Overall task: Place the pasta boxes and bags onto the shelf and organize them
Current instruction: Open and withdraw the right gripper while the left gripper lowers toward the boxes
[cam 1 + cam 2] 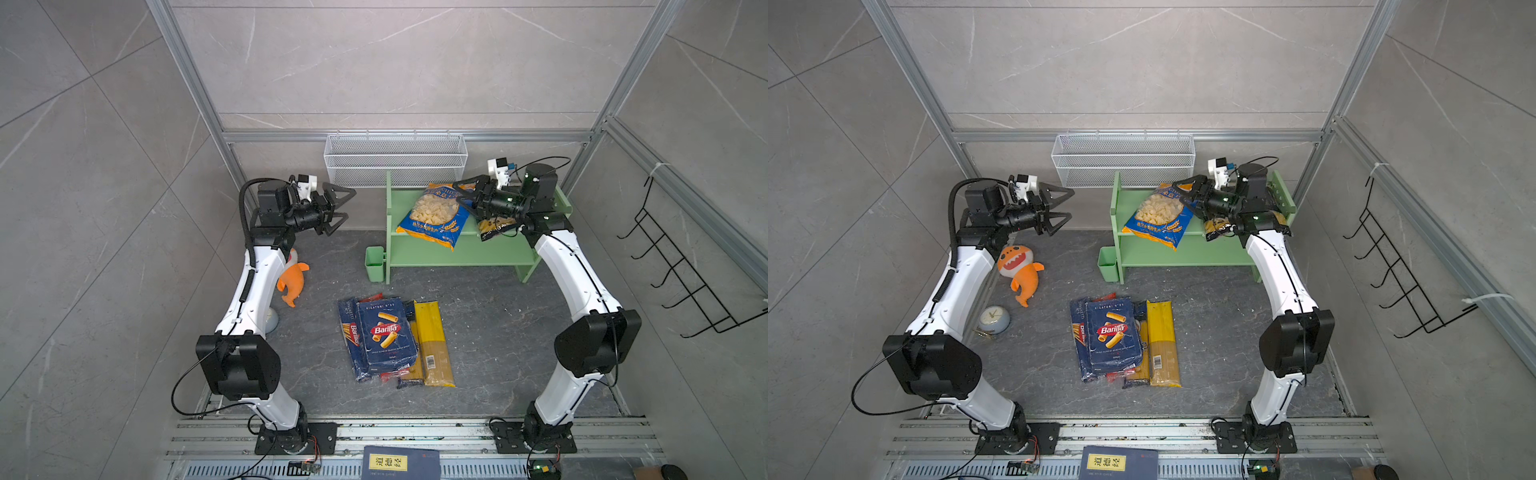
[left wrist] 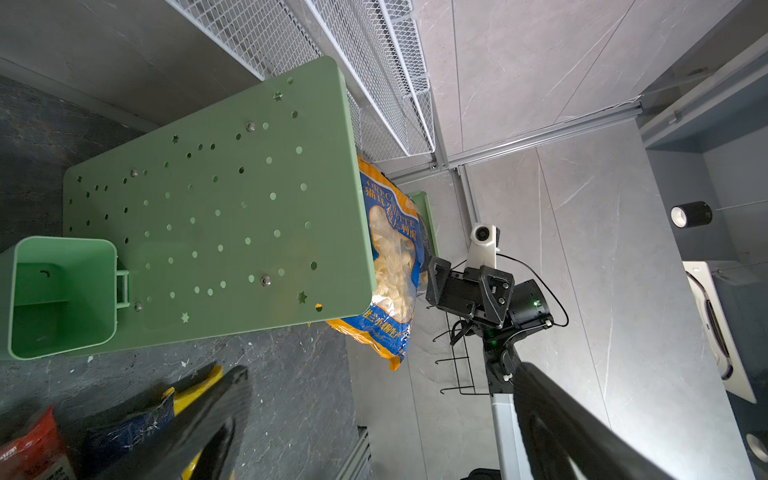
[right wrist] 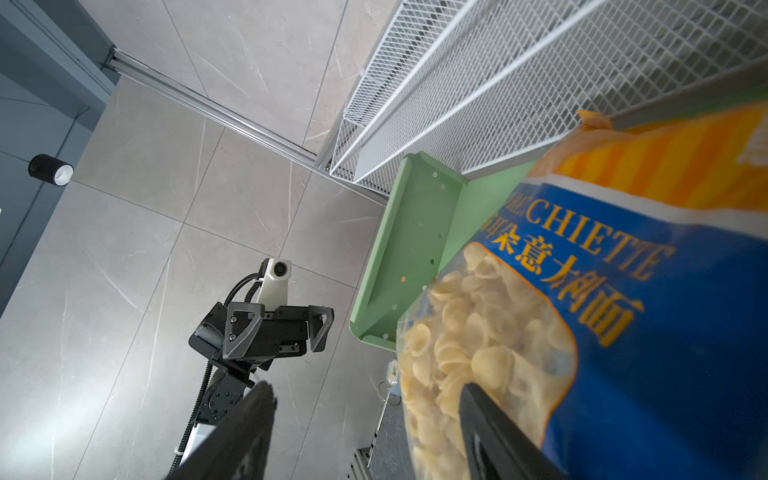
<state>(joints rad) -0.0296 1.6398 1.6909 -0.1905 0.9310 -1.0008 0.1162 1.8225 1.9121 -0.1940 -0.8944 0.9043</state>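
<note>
Both top views: 2 bags on the shelf (image 1: 457,253) top tier: orecchiette bag (image 1: 434,218), penne bag (image 1: 492,227). On the floor (image 1: 498,332), 2 Barilla packs (image 1: 388,334) and 3 slim spaghetti packs (image 1: 434,345), piled. Left gripper (image 1: 351,204) wide, empty. Right gripper (image 1: 459,192) spread, one finger against the orecchiette bag.

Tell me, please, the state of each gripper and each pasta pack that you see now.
orecchiette bag: slanted on the shelf's upper tier, overhanging its front edge.
penne bag: on the upper tier, mostly hidden.
spaghetti packs: flat on the floor.
rigatoni box: flat on top of the spaghetti packs.
left gripper: open, holding nothing.
right gripper: open, one finger at the orecchiette bag.
</note>
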